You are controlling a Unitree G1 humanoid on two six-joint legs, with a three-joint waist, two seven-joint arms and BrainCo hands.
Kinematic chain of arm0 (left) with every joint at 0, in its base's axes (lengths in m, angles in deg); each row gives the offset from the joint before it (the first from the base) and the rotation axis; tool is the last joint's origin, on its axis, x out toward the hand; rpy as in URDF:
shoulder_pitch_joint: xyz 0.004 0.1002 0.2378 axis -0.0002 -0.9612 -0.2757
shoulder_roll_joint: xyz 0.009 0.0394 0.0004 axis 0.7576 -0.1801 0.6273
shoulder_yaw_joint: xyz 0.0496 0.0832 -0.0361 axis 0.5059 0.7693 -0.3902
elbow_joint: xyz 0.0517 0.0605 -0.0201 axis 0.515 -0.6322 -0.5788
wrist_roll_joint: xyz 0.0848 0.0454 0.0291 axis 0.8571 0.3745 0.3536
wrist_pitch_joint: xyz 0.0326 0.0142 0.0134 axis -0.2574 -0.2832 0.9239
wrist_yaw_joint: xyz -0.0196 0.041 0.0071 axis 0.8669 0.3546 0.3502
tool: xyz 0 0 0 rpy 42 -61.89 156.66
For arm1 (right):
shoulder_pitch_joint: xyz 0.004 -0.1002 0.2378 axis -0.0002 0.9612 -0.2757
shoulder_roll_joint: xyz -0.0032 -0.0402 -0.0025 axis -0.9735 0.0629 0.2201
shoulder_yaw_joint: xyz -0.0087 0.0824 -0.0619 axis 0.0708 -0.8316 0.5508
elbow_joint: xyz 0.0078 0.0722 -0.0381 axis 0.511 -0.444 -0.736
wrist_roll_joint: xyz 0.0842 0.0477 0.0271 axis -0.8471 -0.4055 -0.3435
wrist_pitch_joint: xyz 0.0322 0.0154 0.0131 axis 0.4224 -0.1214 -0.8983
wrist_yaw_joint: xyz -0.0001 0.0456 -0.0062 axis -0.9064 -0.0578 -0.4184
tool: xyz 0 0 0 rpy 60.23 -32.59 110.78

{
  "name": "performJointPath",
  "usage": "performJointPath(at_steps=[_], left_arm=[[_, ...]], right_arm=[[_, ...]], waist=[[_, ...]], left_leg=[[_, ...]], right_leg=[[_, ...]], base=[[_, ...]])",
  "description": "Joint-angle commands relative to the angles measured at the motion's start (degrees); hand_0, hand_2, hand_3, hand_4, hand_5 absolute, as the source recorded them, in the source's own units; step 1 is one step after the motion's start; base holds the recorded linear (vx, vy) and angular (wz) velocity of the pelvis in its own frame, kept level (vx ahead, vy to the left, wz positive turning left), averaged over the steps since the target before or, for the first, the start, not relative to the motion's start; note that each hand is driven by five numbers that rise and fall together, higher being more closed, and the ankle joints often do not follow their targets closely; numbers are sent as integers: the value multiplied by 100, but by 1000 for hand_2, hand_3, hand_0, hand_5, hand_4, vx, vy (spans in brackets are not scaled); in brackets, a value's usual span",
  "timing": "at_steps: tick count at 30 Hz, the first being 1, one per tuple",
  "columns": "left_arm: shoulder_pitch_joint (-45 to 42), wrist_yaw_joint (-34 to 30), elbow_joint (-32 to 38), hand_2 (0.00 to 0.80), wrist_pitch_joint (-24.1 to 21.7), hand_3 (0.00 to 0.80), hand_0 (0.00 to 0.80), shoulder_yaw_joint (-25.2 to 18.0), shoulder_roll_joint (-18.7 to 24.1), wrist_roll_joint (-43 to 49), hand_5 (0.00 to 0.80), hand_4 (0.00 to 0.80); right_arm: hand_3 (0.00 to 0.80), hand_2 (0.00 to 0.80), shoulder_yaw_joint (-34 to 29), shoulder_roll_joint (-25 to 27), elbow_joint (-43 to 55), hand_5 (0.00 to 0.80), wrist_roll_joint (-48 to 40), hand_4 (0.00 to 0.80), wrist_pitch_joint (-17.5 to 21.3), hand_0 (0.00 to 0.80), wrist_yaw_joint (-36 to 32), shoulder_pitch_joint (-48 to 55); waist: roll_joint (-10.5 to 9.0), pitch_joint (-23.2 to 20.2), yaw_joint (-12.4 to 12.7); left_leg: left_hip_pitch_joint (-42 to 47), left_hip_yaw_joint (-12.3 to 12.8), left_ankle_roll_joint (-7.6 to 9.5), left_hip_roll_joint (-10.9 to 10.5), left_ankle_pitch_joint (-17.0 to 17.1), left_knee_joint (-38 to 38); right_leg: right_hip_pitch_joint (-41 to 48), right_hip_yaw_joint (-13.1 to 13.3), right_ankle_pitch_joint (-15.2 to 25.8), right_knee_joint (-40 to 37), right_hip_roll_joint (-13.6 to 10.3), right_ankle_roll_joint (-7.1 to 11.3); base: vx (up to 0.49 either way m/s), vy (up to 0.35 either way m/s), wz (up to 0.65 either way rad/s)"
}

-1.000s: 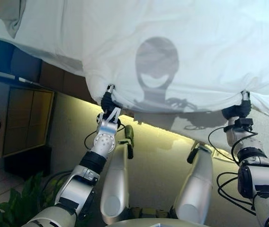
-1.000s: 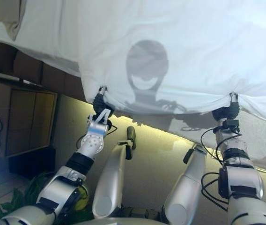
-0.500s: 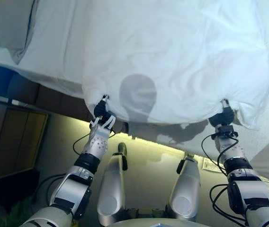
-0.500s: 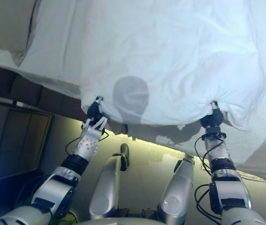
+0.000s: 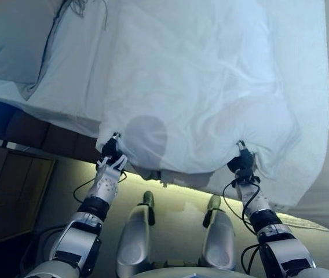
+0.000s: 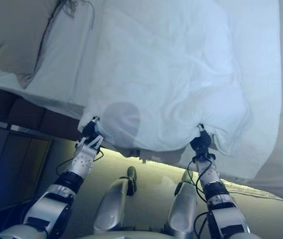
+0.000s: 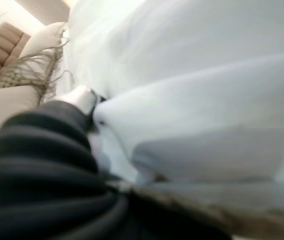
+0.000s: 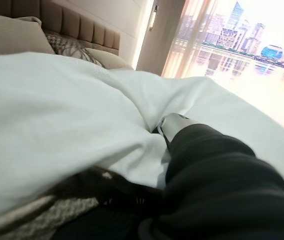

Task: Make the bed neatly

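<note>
A white duvet (image 5: 199, 87) lies spread over the bed, and its near edge hangs over the bed's side. My left hand (image 5: 110, 162) is shut on that edge near its left corner. My right hand (image 5: 241, 165) is shut on the same edge further right. In the left wrist view a silver finger (image 7: 77, 97) pinches a fold of the duvet (image 7: 197, 75). In the right wrist view a finger (image 8: 174, 122) is curled into the bunched cloth (image 8: 57, 115). Most of each hand is in plain view below the cloth.
A beige pillow (image 5: 14, 40) and a fringed cushion (image 5: 83, 6) lie at the head of the bed on the left. The white sheet (image 5: 54, 98) shows beside the duvet. A padded headboard (image 8: 72, 25) and a window (image 8: 242, 45) stand beyond. A dark cabinet (image 5: 8, 191) is at lower left.
The whole view has shifted, so the camera has moved. Both hands keep their hold on the duvet's edge, and that edge is now raised higher.
</note>
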Motion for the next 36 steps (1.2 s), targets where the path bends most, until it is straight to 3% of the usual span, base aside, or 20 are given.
performJointPath(at_steps=[1,3,5,7,9,11,13,16,19,23,24,27,28,29,30,32,34,36], left_arm=[[335,-483,-21,800,-361,800,800,-158,-15,-98,800,800],[83,-564,23,800,-240,800,800,-343,-73,-182,800,800],[-221,-568,15,800,-181,800,800,-424,-184,-143,800,800],[-679,-553,70,800,-204,800,800,-454,-321,-16,800,800],[-957,-496,176,800,-181,800,800,-475,-444,81,800,800],[-1113,-484,239,800,-148,800,800,-487,-524,127,800,800],[-1241,-509,250,800,-40,800,800,-523,-629,159,800,800],[-1359,-624,266,800,135,800,800,-608,-676,26,800,800],[-1444,-715,329,800,232,800,800,-607,-711,13,800,800],[-1382,-728,394,800,400,800,800,-575,-718,239,800,800],[-1348,-754,383,800,543,800,800,-596,-699,472,800,800],[-1350,-673,411,800,720,800,800,-522,-587,928,800,800],[-1340,-706,516,800,823,800,800,-549,-505,1087,800,800],[-1348,-673,586,800,861,800,800,-563,-464,1144,800,800],[-1393,-599,695,800,896,800,800,-570,-397,1219,800,800],[-1456,-577,725,800,908,800,800,-567,-297,1127,800,800],[-1346,-642,441,800,748,800,800,-590,-286,1093,800,800],[-1219,-651,229,800,596,800,800,-582,-288,1131,800,800]], right_arm=[[800,800,202,74,241,800,-133,800,209,800,-429,257],[800,800,293,36,348,800,-15,800,188,800,-235,393],[800,800,285,-64,312,800,19,800,72,800,-184,602],[800,800,302,-143,435,800,104,800,-32,800,-42,969],[800,800,239,-170,612,800,247,800,-117,800,118,1226],[800,800,173,-178,739,800,384,800,-167,800,207,1376],[800,800,51,-174,842,800,692,800,-263,800,328,1531],[800,800,-23,-124,880,800,888,800,-319,800,414,1592],[800,800,-65,-68,972,800,898,800,-297,800,444,1639],[800,800,-210,-34,903,800,641,800,-220,800,415,1642],[800,800,-255,-70,826,800,566,800,-144,800,387,1666],[800,800,-393,-226,869,800,370,800,-147,800,359,1769],[800,800,-461,-353,966,800,375,800,-142,800,459,1791],[800,800,-464,-404,999,800,343,800,-158,800,480,1773],[800,800,-440,-463,1052,800,248,800,-191,800,483,1749],[800,800,-393,-554,1165,800,202,800,-195,800,528,1876],[800,800,-352,-589,992,800,258,800,-311,800,312,2014],[800,800,-299,-522,721,800,290,800,-426,800,156,1990]], waist=[[38,-667,-79],[39,-796,-68],[-5,-948,-95],[-9,-1192,-68],[88,-1322,-20],[172,-1389,10],[261,-1505,-19],[363,-1608,-85],[422,-1676,-106],[375,-1715,-102],[309,-1747,-85],[146,-1832,46],[109,-1846,104],[87,-1848,135],[101,-1849,156],[140,-1900,138],[94,-1978,53],[46,-2037,23]], left_leg=[[351,148,92,-250,691,-861],[483,188,29,-197,664,-841],[606,264,-87,2,609,-648],[864,73,-321,502,916,-698],[1007,-147,-563,988,1445,-1015],[1081,-310,-708,1312,1826,-1274],[1238,-415,-776,1637,2012,-1455],[1509,-364,-884,1756,2013,-1721],[1665,-348,-936,1692,1879,-1981],[1622,-291,-984,1459,1340,-1721],[1556,-174,-936,1346,1067,-1339],[1347,-346,-717,835,574,-729],[1403,-311,-516,598,433,-764],[1465,-255,-424,489,397,-829],[1543,-175,-307,362,378,-929],[1586,-98,-136,187,473,-1171],[1680,196,13,11,573,-1459],[1736,359,46,-70,624,-1622]], right_leg=[[268,-12,495,-512,773,-130],[497,-68,484,-710,852,-199],[717,-87,477,-830,864,-265],[1044,-22,444,-954,877,-282],[1232,25,352,-981,893,-277],[1329,59,239,-930,884,-271],[1353,82,55,-733,702,-242],[1369,137,-71,-519,443,-143],[1467,263,-81,-456,124,71],[1708,422,35,-500,-560,498],[1836,407,165,-599,-800,576],[1939,451,927,-930,-1215,576],[1786,325,1373,-878,-1427,576],[1688,284,1495,-806,-1500,576],[1547,253,1563,-615,-1494,576],[1395,370,1372,-375,-1137,495],[1338,172,1098,-174,-554,375],[1373,-86,787,-280,-33,235]], base=[[11,-120,47],[52,-97,22],[203,-40,-10],[345,73,-3],[273,177,3],[213,246,-2],[214,419,3],[173,409,5],[184,483,8],[155,527,2],[155,412,7],[121,346,1],[35,334,-20],[9,429,-30],[-31,405,-33],[-46,398,-45],[0,316,-25],[42,168,3]])
